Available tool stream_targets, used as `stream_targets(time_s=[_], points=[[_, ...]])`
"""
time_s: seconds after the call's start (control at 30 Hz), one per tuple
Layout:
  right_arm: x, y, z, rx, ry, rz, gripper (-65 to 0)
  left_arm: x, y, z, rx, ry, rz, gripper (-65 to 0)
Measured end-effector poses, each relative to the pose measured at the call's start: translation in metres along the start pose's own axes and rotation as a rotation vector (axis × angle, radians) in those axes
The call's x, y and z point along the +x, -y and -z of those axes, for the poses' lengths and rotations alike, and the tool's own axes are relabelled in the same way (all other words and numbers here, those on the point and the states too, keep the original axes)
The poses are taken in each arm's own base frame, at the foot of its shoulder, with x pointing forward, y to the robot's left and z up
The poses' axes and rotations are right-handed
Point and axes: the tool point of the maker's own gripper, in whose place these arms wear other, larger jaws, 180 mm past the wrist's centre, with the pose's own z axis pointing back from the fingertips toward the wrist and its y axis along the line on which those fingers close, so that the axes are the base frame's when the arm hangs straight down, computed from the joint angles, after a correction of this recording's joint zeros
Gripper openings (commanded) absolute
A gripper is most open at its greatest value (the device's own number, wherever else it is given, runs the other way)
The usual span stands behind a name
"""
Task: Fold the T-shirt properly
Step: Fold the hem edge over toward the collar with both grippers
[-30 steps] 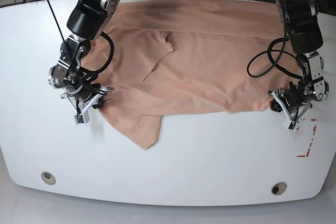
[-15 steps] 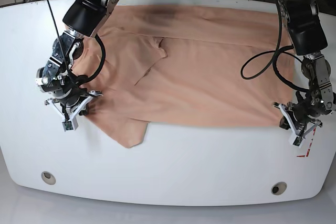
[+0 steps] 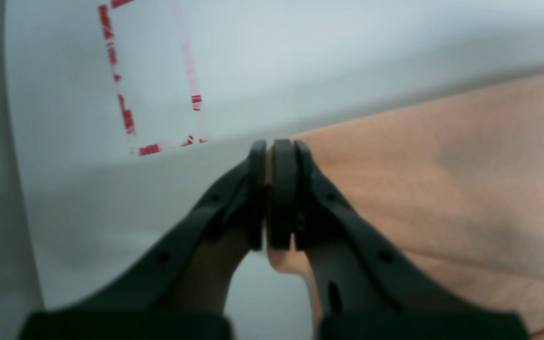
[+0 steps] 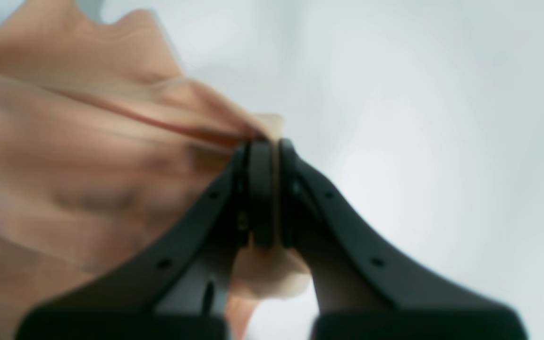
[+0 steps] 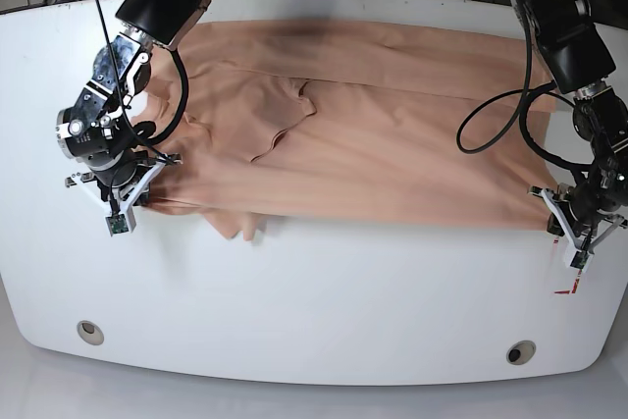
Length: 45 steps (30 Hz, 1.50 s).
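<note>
- Cloth first: the T-shirt lies spread across the far half of the white table, its near edge drawn into an almost straight line between the two arms.
- Left gripper is pinched tight on the shirt's corner at the base view's right; the wrist view shows a sliver of peach fabric clamped between the closed pads, just beside the red marks on the table.
- Right gripper is likewise clamped on the opposite corner, with bunched, rippled cloth trailing from its tips in its wrist view.
- A loose flap hangs past the near edge not far from the right gripper; it looks like a sleeve or a doubled fold, though I cannot tell which.
- To do this step well, I judge both corners should travel level and at matching pace, so the edge between them stays taut without dragging the shirt askew.
- Tension should be gentle: too much may pull fabric out of the pinch, too little lets the middle sag and crease.
- That flap likely needs smoothing before any fold is laid over it.
</note>
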Motion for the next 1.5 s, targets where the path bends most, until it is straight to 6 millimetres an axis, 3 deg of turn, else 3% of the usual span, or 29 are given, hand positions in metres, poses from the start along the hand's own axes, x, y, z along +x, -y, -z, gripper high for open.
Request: stream_targets(time_s=[0.3, 0.77, 0.97, 1.17, 1.3, 1.5], points=[[-0.006, -0.018, -0.022, -0.008, 0.006, -0.105, -65.0, -0.016, -0.006, -0.024, 0.066, -0.055, 0.037, -65.0], [-0.043, -0.027, -0.037, -0.003, -0.063, -0.135, -65.0, -0.06, 0.008, -0.051, 0.103, -0.178, 0.12, -65.0], [-0.058, -0.03, -0.039, 0.007, -0.097, -0.138, -65.0, -0.082, 0.016, -0.051, 0.083, -0.23, 0.123, -65.0], [-0.066, -0.032, -0.04, 0.012, -0.115, -0.139, -65.0, -0.086, 0.018, -0.049, 0.075, -0.222, 0.125, -65.0], [-0.069, -0.032, -0.04, 0.014, -0.123, -0.139, -65.0, -0.09, 0.021, -0.041, 0.052, -0.206, 0.107, -65.0], [-0.079, -0.035, -0.042, 0.022, -0.143, -0.14, -65.0, -0.113, 0.025, -0.028, 0.011, -0.261, 0.069, -65.0]])
